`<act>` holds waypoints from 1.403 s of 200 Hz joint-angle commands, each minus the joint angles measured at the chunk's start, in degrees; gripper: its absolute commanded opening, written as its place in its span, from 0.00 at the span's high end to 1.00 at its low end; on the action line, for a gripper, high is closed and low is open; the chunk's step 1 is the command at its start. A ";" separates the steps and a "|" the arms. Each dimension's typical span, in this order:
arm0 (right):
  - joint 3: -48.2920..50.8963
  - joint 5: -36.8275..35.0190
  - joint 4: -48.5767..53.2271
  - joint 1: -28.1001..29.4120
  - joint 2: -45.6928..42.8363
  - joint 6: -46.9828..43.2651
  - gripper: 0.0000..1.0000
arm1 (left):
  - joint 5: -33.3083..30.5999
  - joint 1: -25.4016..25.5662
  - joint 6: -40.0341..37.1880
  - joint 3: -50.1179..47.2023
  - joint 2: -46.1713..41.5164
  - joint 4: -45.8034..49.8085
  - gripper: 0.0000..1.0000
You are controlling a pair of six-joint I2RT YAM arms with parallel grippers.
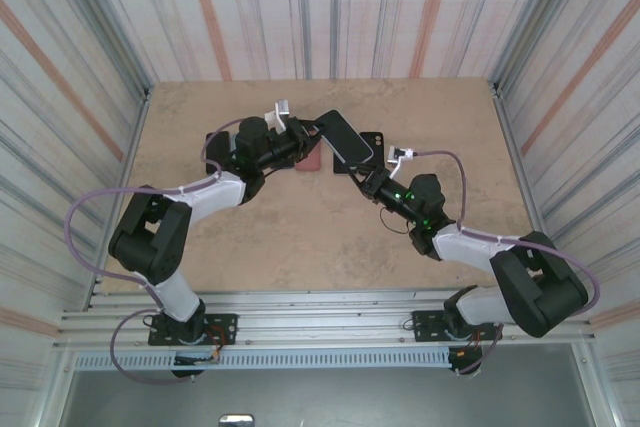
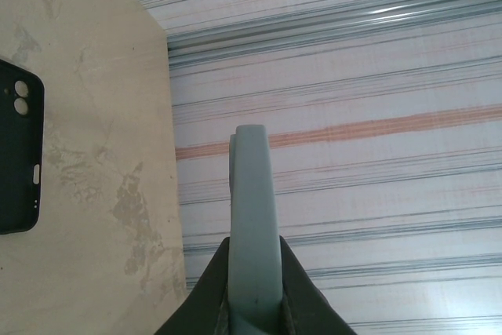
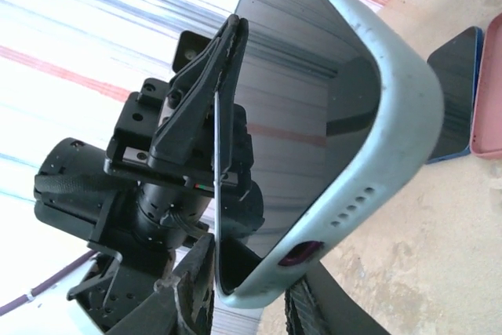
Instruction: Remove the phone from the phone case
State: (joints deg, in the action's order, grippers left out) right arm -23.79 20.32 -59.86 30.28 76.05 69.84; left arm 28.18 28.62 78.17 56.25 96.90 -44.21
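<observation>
**A:** The phone (image 1: 345, 135): where does it sit?

**B:** It is up off the table (image 1: 250, 237), in the middle toward the far side. It is seated in its pale grey-green phone case (image 3: 400, 115), with the dark screen showing.

**A:** And on the left?

**B:** The left gripper (image 1: 312, 137) is clamped on the left end of the cased phone, one finger on each face. In its wrist view the case's edge rises straight from between the fingers. Beneath it a pink case (image 1: 310, 162) lies on the table, with a blue-edged phone (image 3: 455, 84) against it.

**A:** Moving right?

**B:** The right gripper (image 1: 368, 175) straddles the near-right end of the case. One finger (image 3: 196, 272) is on the screen side and the other is behind the back. Whether they actually press on the case cannot be told.

**A:** Beyond that?

**B:** A black case (image 1: 374, 140) lies flat just right of the held phone, its camera cut-outs facing up.
</observation>
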 commanded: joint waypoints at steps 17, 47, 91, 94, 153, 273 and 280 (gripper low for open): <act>-0.61 0.68 -2.27 -1.23 1.12 1.65 0.83 | 0.34 0.47 2.53 1.52 -0.48 -6.59 0.92; -0.44 0.99 -2.46 -1.64 0.88 1.26 0.83 | 0.11 0.60 7.05 1.28 0.78 -11.47 0.92; 0.18 1.58 -2.09 -2.33 0.49 -5.07 0.85 | -1.06 0.98 13.29 1.61 1.45 -16.77 0.93; 0.27 1.59 -1.86 -2.36 0.45 -5.84 0.85 | -1.10 0.99 13.61 1.66 1.40 -17.05 0.93; -0.50 2.85 7.07 -5.14 -1.56 -16.38 0.87 | -1.29 2.22 19.72 3.01 2.13 -21.84 0.94; -2.30 5.86 15.55 -9.35 -3.76 -25.72 0.86 | -0.02 3.31 16.11 4.76 -0.23 -16.39 0.95; -2.33 6.30 15.53 -9.57 -4.16 -25.48 0.84 | 0.52 3.15 15.00 4.75 -0.41 -15.41 0.95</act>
State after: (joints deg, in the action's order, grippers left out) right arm -26.15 28.77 -52.18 22.70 71.96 46.22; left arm 24.01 31.22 93.69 57.76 100.73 -54.46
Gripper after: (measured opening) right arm 0.136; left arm 0.134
